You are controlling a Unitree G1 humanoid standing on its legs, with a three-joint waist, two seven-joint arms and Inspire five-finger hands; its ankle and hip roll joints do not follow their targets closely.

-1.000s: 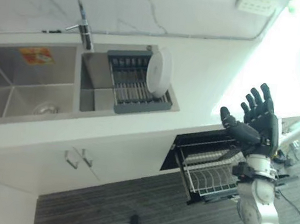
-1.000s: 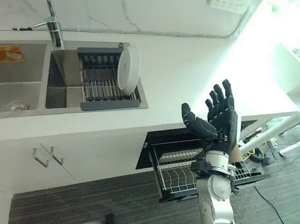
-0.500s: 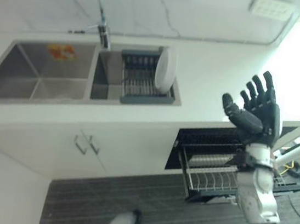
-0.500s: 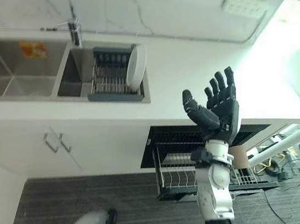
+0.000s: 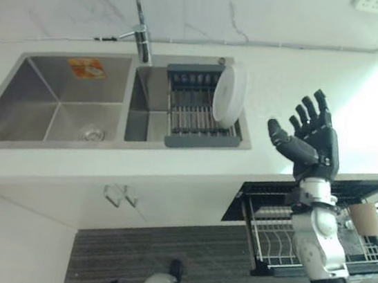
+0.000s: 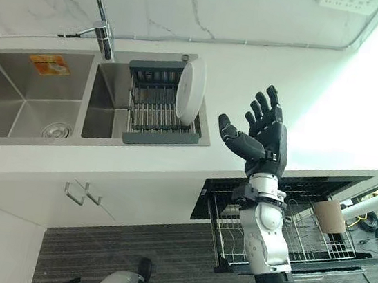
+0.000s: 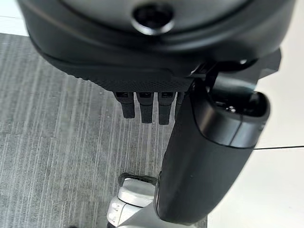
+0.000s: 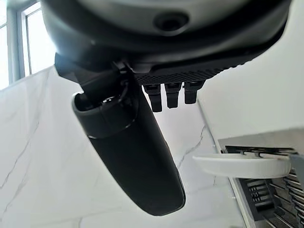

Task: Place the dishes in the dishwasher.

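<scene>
Plainly, we count one dish: a single white plate [image 6: 191, 91] standing on edge in the grey drying rack [image 6: 157, 106], which sits in the smaller of the two steel sink basins [image 6: 24, 95], up and to the left of our right hand [image 6: 266, 134] and well apart from it. That hand is raised over the white counter [image 6: 306, 101] with its fingers spread straight and the thumb out, holding nothing; its wrist view shows the plate edge-on past the thumb. Below the hand, under the counter edge, we see one dishwasher [image 6: 350, 187] with its wire basket [image 6: 295, 232] pulled out, and one brown cup-like thing [image 6: 327, 217] in that basket to the hand's lower right. One tap [image 6: 101, 11] rises behind the basins. Our left hand [image 7: 199, 142] shows in its own wrist view over the grey striped floor [image 7: 52, 123], fingers straight, empty. Against half a second ago the whole picture has shifted, so the camera moved; the plate sits in the rack as before, and the right hand keeps its open pose.
</scene>
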